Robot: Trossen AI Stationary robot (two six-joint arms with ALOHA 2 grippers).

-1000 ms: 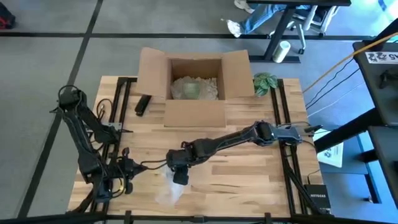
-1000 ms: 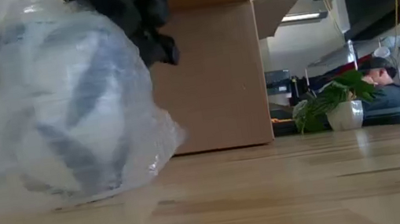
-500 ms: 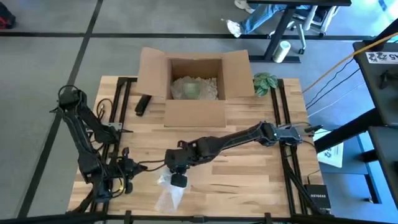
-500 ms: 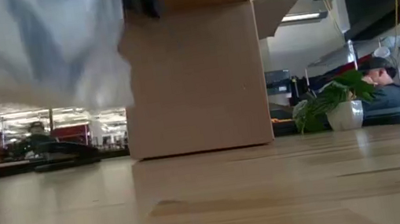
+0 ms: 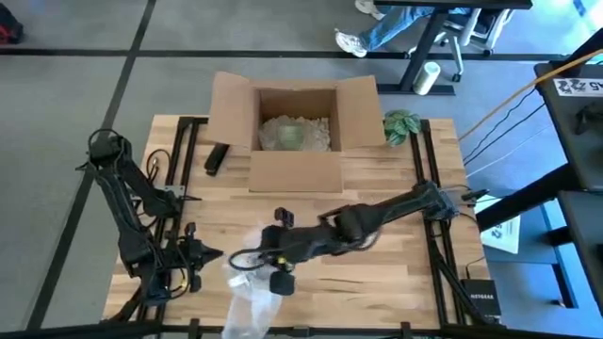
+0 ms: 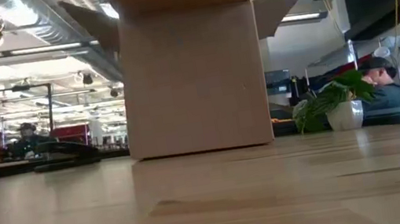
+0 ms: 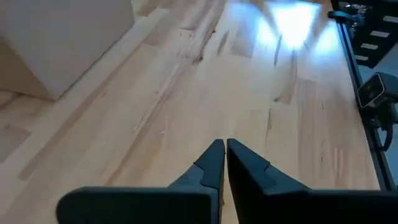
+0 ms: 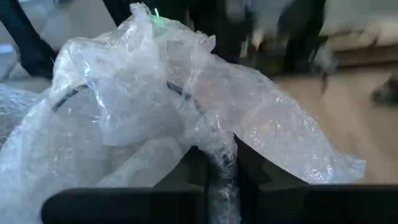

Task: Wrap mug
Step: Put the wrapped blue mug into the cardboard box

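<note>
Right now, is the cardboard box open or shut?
Open: the box has its flaps folded outward, and pale packing fill shows inside.

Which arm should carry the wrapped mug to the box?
Right. Its gripper is already shut on the bubble wrap and holds it. The left gripper is shut, empty, at the table's left edge.

— Office or lab?
— Open-plan workspace: grey concrete floor, desks (image 5: 443,9) at the top edge, ceiling strip lights (image 6: 32,50) upper left, a seated person (image 6: 383,88) at right.
</note>
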